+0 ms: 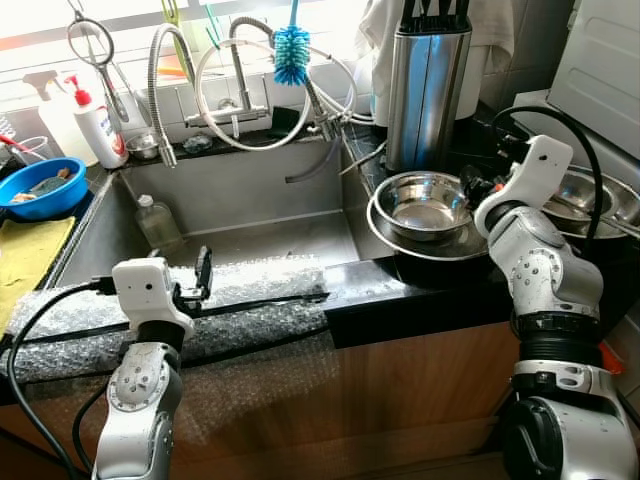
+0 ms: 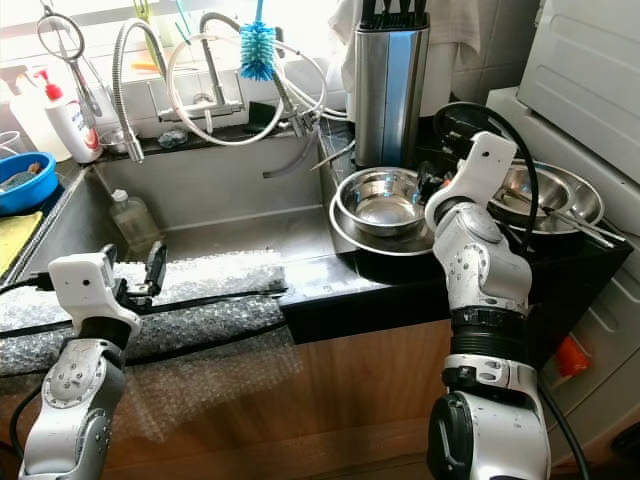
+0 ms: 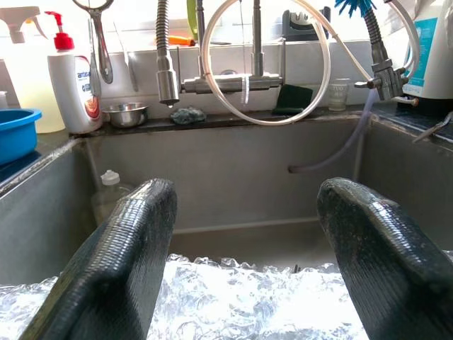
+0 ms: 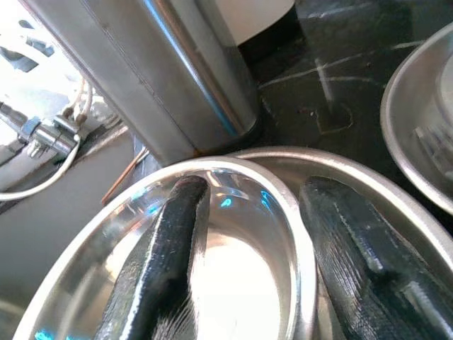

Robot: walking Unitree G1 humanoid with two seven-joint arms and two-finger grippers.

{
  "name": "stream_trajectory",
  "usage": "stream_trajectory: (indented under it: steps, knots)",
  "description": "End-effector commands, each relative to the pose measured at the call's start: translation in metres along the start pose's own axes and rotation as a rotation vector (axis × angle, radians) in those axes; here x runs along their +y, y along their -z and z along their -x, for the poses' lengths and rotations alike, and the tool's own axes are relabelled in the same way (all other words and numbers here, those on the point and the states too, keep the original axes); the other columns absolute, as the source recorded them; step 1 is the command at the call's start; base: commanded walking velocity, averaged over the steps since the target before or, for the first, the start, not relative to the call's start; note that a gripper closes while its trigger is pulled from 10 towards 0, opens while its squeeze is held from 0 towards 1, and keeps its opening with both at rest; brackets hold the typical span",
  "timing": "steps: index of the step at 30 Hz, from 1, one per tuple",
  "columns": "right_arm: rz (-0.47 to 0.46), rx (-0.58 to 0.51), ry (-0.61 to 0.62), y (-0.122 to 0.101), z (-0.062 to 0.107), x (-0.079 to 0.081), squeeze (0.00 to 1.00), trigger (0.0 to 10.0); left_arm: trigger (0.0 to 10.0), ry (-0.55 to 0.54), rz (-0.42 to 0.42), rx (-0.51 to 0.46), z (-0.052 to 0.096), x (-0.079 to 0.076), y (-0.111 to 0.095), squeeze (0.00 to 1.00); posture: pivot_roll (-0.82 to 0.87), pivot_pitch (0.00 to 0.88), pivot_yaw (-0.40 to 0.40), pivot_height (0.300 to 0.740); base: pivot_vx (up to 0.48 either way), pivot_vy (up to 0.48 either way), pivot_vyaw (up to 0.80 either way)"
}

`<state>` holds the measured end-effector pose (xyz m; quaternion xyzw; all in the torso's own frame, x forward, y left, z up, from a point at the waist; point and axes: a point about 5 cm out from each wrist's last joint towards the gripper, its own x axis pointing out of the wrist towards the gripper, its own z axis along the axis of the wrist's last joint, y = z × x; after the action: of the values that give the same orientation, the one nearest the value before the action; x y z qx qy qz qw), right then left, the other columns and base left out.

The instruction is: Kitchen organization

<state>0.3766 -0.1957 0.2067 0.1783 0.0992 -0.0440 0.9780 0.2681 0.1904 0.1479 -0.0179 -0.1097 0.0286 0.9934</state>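
sink (image 1: 250, 200) left | nested bowls (image 1: 428, 205) on counter to its right; knife block (image 1: 428, 85) behind bowls

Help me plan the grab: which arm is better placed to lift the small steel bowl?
Right. Its claw straddles the bowl rim; the left claw hovers open over the sink.

Lots of silver and black here, with a few pops of blue.

Shiny silver bowls (image 1: 428, 205) at centre right sit on a black counter (image 1: 420, 285), next to a brushed steel knife block (image 1: 428, 85). Grey sink (image 1: 240, 200) in the middle, clear bubble wrap (image 1: 250, 285) with its dotted texture along the front edge. Bright blue bottle brush (image 1: 292, 55) at the top, blue bowl (image 1: 40, 187) and yellow cloth (image 1: 30, 255) on the left, white bottle (image 1: 100, 125) with a red pump at upper left. Wood-brown cabinet front (image 1: 400, 390) along the bottom. Both arms are silver-white with black fingers (image 3: 120, 262).
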Motion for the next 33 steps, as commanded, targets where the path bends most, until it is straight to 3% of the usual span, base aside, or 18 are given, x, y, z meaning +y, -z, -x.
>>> stream_trajectory:
  steps: [1, 33]
  knots:
    - [-0.02, 0.014, -0.016, -0.002, -0.002, 0.007, 0.0, 10.0, 10.0, 0.006, -0.012, 0.002, -0.002, -0.001, 0.0, 0.0, -0.14, 0.0, 0.093, 0.74, 0.0, 0.0, 0.0]
    - [-0.178, 0.114, 0.026, 0.013, -0.005, 0.004, 0.0, 10.0, 10.0, 0.026, -0.007, 0.027, -0.001, -0.005, 0.002, 0.0, -0.14, 0.0, 0.089, 0.74, 0.0, 0.0, 0.0]
